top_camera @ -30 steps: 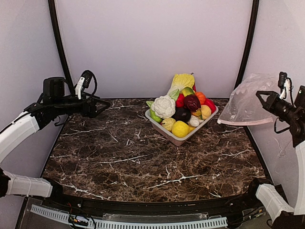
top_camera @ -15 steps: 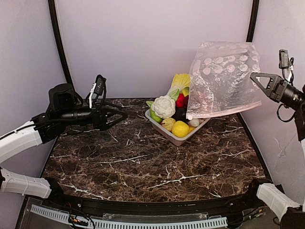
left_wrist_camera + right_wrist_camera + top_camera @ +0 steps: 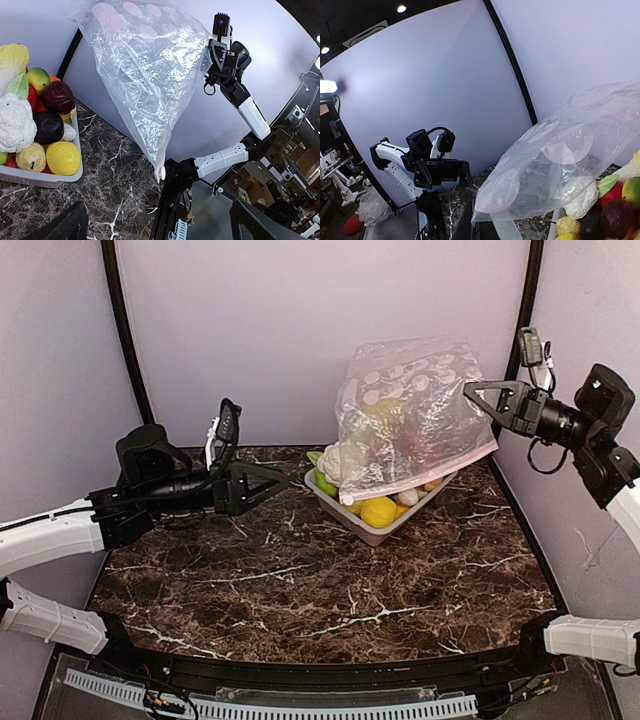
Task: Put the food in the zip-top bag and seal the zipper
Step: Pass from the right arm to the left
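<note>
Two tools are seen above the marbled tabletop (image 3: 300, 590). The right tool (image 3: 472, 393) is closed on the 3 o'clock edge of the zip-top bag (image 3: 410, 410), which is held in the air over the tray (image 3: 372, 533) at about 1 o'clock on the tabletop. The bag is hung tilted, and its white dots are seen through the crinkled clear plastic. The zipper (image 3: 430, 474) is turned downward as the lowest edge and slopes toward 8 o'clock just above the piled produce; whether it touches the pile cannot be told.

All of the food is seen in the tray and none inside the bag. The cauliflower (image 3: 15, 122) is set at the pile's 9 o'clock side in the top view, the lemon (image 3: 378, 510) at its 6 o'clock corner, and the dark purple round piece (image 3: 48, 127) between them, among other toy produce.

The left tool (image 3: 278, 481) is spread wide with nothing held. It is raised over the 9 o'clock part of the tabletop and pointed toward 3 o'clock, just short of the tray.
</note>
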